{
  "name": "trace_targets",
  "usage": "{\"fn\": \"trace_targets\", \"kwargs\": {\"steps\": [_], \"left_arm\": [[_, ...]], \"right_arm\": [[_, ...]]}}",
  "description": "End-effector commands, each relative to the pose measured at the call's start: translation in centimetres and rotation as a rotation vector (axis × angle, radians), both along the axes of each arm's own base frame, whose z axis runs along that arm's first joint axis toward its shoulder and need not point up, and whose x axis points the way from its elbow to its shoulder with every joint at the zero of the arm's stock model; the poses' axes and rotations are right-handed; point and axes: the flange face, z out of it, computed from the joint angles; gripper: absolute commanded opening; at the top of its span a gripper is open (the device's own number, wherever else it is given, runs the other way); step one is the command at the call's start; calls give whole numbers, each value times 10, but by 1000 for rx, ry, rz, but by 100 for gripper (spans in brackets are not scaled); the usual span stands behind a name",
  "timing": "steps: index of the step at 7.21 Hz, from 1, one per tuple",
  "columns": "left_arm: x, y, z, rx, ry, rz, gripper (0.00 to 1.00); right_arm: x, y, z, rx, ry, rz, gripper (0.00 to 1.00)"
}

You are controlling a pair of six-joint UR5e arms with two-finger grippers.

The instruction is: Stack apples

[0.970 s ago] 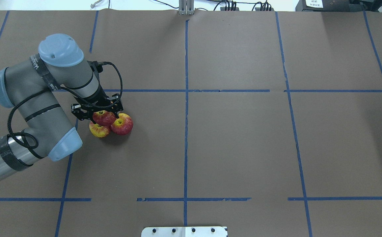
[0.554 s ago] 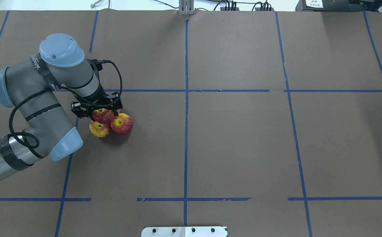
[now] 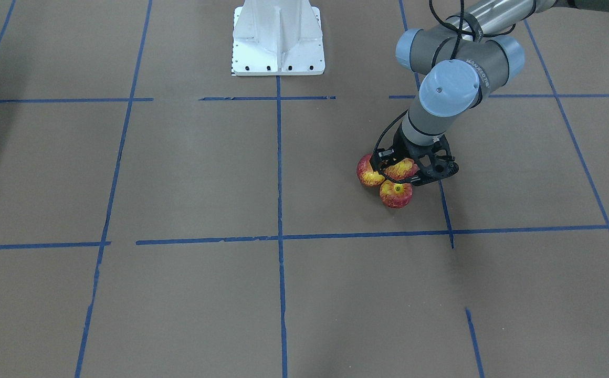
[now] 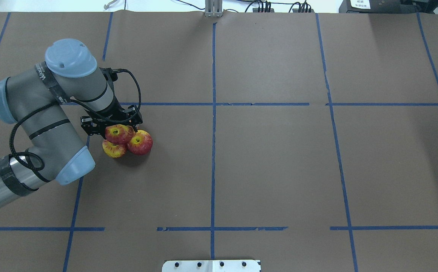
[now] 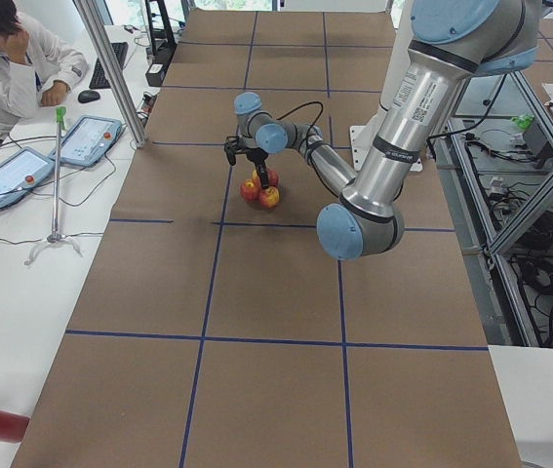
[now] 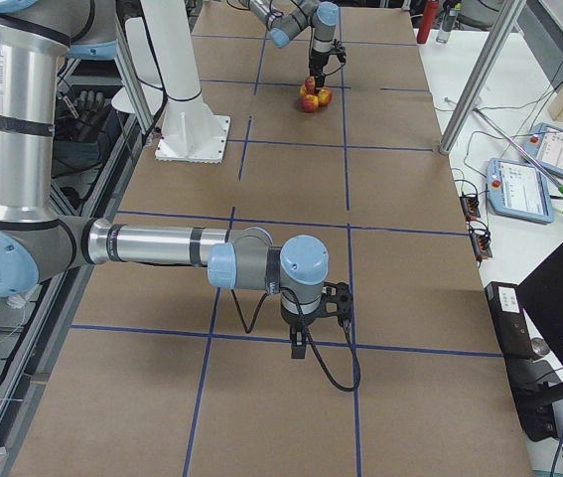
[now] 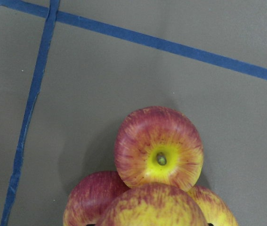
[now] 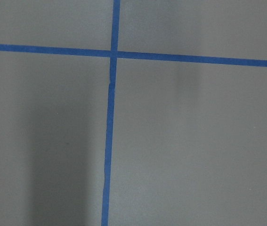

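Now, left tool (image 4: pixel 119 132) releasing top apple (image 4: pixel 119 134) over three apples (image 7: pixel 159 148), right tool (image 6: pixel 301 350) state unclear

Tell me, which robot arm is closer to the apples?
Left. The left gripper hangs right over the apples, straddling the top apple. The right gripper is far off toward the other end of the table.
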Motion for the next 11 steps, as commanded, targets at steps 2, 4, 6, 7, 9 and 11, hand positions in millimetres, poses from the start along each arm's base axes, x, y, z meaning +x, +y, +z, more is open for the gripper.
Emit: {"fn": "trace_targets", "kwargs": {"steps": [2, 4, 6, 7, 9, 11], "left_arm": [[-6, 1, -1, 4, 2, -6, 100], [-54, 7, -23, 55, 49, -47, 100], [-125, -15, -40, 151, 81, -107, 100], [-164, -15, -12, 212, 52, -73, 100], [-228, -22, 58, 329, -25, 52, 100], [-332, -38, 141, 385, -35, 156, 100]], "right_arm": [[0, 0, 0, 0, 0, 0, 100], [0, 0, 0, 0, 0, 0, 100], [0, 0, 0, 0, 0, 0, 100], [0, 0, 0, 0, 0, 0, 100], [0, 0, 0, 0, 0, 0, 100], [0, 0, 0, 0, 0, 0, 100]]}}
